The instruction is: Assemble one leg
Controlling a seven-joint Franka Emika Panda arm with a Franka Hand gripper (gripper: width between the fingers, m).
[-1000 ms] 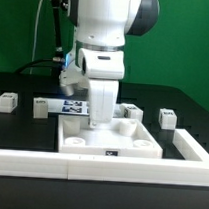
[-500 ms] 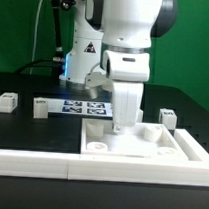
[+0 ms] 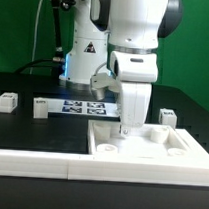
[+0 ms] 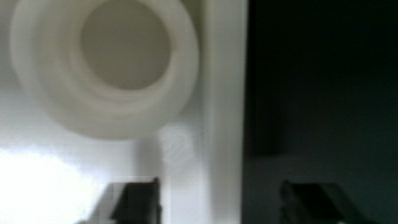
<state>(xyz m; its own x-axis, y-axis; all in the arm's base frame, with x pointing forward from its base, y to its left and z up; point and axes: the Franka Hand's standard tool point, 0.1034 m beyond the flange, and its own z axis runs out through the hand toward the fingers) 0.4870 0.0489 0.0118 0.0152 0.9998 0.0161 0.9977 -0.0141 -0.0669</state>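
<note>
My gripper (image 3: 132,126) reaches down onto the far rim of the large flat white plate (image 3: 150,147) with round holes, at the exterior view's right. In the wrist view the plate's rim (image 4: 217,120) runs between the two dark fingers (image 4: 135,200), beside a round hole (image 4: 111,55); the jaws stand either side of the rim and are letting it go. Small white legs with tags stand on the black table: two at the exterior view's left (image 3: 4,101) (image 3: 40,108) and one at the right (image 3: 167,117). None is in the gripper.
A white L-shaped fence runs along the front (image 3: 39,163) and up the exterior view's right side (image 3: 198,148); the plate lies close to its corner. The marker board (image 3: 82,107) lies behind the plate. The robot's base (image 3: 84,51) stands at the back.
The gripper and the plate have slid together to the exterior view's right, toward the fence's corner. The legs at the left have not moved.
</note>
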